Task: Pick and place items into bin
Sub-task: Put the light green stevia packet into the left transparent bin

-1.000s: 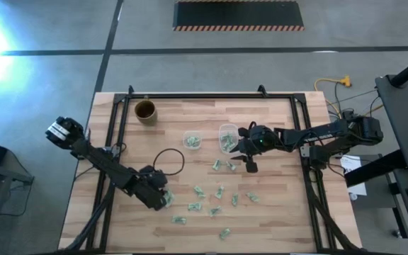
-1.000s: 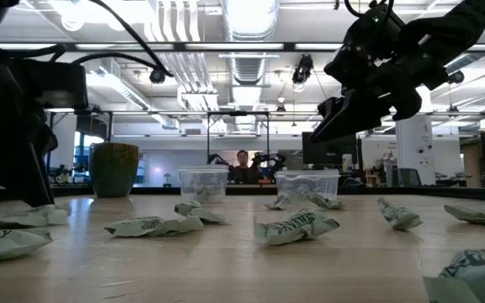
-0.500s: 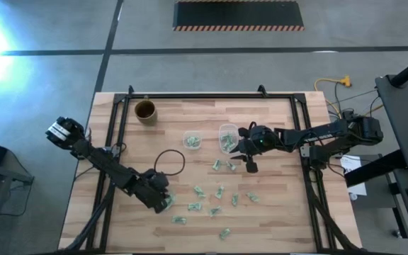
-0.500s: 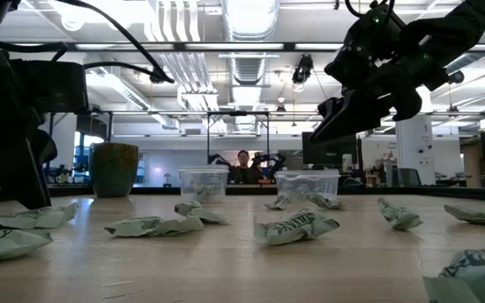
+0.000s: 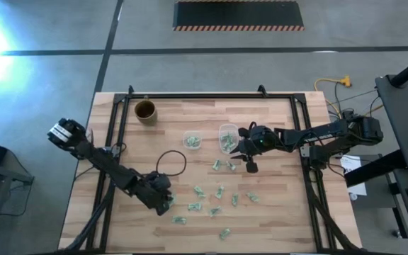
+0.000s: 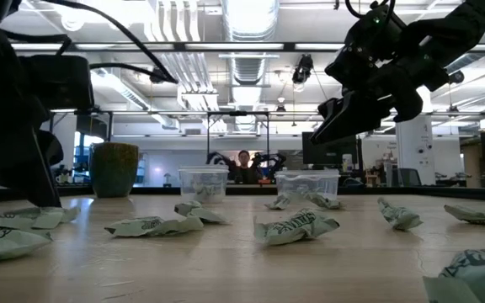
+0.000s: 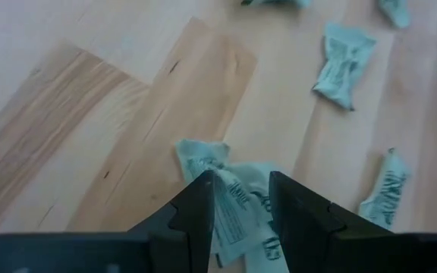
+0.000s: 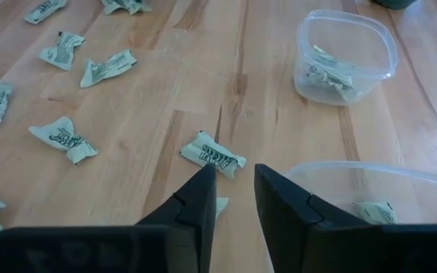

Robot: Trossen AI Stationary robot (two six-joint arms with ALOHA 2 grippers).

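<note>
Here two clear tubs point(image 5: 193, 140) point(image 5: 227, 136) on the worktop point(image 5: 275, 205) hold several wrappers; others point(image 5: 217, 191) lie scattered. Left tool point(image 7: 237, 199) is astride one wrapper point(image 7: 234, 208); right tool point(image 8: 234, 189) hangs empty, fingers narrowly parted.

Bright ceiling lights; floor glare; blurred foreground wrappers.

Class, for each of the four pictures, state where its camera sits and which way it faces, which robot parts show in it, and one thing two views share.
High view: overhead, straight down; both arms, left claw, right claw.
Low view: tabletop height, level toward the room; right claw above.
Left wrist view: on the left arm, facing the tabletop; left claw astride a green-and-white wrapper.
Right wrist view: on the right arm, facing the tabletop; right claw.
Shared: the two clear tubs, nearer and farther, also stand in the low view.
</note>
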